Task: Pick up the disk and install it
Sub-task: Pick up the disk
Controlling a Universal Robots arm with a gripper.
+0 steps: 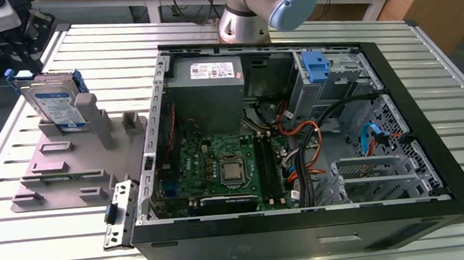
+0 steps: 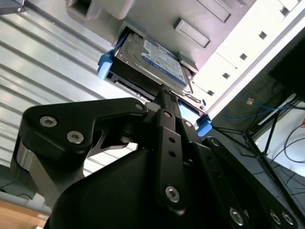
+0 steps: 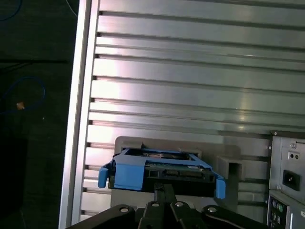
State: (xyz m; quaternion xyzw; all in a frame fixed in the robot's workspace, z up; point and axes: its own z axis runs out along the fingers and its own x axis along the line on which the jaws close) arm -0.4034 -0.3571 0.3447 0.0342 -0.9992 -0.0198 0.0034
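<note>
One tool (image 2: 164,91) at one disk (image 2: 152,58), one computer case (image 1: 305,238)

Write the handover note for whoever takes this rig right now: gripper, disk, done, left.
Gripper: shut, tips close to one edge of the disk in both wrist views.
Disk: upright in the grey holder, on the slatted table at the exterior view's left of the open computer case.
Done: nothing yet; the disk is not picked up.
Left: pick-up and install.
</note>
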